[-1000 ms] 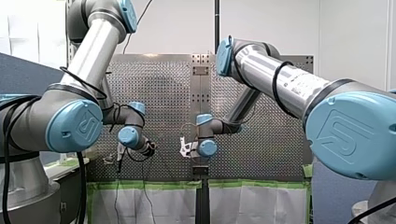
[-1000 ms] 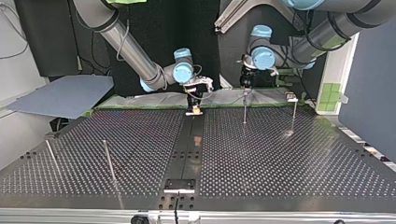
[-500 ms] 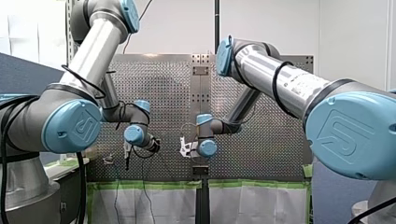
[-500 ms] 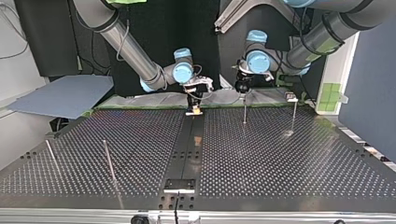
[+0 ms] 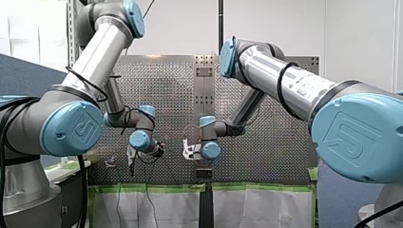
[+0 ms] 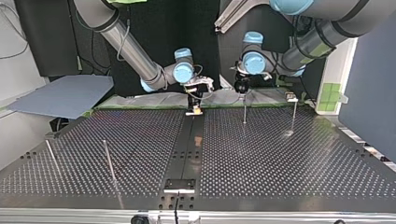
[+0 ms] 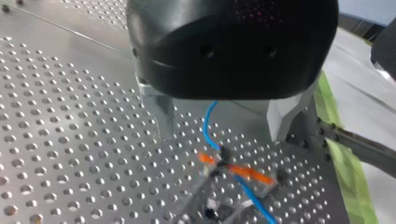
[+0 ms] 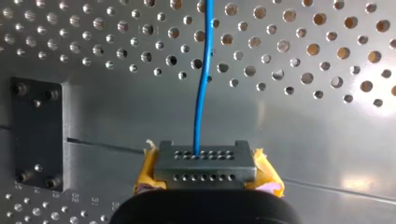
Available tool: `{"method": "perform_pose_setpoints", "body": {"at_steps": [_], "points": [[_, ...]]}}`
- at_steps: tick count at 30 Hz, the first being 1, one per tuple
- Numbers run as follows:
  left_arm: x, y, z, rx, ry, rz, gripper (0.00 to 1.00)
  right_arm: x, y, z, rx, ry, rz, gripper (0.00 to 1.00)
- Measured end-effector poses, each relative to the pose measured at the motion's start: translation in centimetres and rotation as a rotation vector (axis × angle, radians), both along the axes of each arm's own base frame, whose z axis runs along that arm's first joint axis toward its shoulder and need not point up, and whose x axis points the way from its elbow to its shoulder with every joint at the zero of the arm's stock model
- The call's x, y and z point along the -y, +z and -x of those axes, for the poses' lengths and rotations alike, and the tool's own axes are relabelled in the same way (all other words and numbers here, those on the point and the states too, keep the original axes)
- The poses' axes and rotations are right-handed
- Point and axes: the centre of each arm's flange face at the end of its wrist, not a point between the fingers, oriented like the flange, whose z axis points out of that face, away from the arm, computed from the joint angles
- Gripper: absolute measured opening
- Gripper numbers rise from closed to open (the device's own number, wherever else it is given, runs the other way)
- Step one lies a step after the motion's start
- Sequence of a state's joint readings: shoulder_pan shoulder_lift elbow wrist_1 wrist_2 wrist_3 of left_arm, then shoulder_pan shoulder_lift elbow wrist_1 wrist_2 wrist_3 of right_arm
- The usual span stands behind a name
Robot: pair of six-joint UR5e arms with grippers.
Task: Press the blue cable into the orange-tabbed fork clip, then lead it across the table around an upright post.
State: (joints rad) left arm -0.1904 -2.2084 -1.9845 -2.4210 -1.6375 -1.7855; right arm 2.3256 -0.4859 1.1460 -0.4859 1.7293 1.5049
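In the left wrist view the black body of my left tool (image 7: 219, 133) covers the upper run of the cable (image 7: 208, 122). The clip (image 7: 233, 170) is blurred, so whether the cable sits in its fork cannot be told, and the cable is cut off just past it. In the right wrist view the cable goes from the holed top of the grey block of my right tool (image 8: 204, 165) and off the far edge. In the top view the cable is too thin to see.
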Motion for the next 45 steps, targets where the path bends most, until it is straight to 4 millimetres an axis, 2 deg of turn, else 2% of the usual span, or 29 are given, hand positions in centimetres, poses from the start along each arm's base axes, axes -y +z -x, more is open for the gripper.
{"method": "perform_pose_setpoints", "body": {"at_steps": [6,19,25,36,45], "points": [[0.0,-1.5,-1.1,0.034,0.04,-0.011,1.0,0.0,0.0,0.0,-0.002,0.001,0.0,0.0],[0.6,-1.3,-1.9,0.086,0.05,-0.053,1.0,0.0,0.1,-0.2,0.001,0.002,0.002,0.0],[1.9,-1.2,-1.5,0.087,0.002,-0.048,1.0,-0.1,0.2,-0.3,0.004,0.003,0.003,0.0],[6.0,-0.8,-0.1,0.085,-0.047,-0.013,1.0,-0.1,0.2,-0.3,0.001,0.004,0.003,0.0],[5.9,-0.5,-0.6,0.103,0.03,-0.034,1.0,0.2,0.5,-0.3,0.002,0.002,0.007,0.0]]}}
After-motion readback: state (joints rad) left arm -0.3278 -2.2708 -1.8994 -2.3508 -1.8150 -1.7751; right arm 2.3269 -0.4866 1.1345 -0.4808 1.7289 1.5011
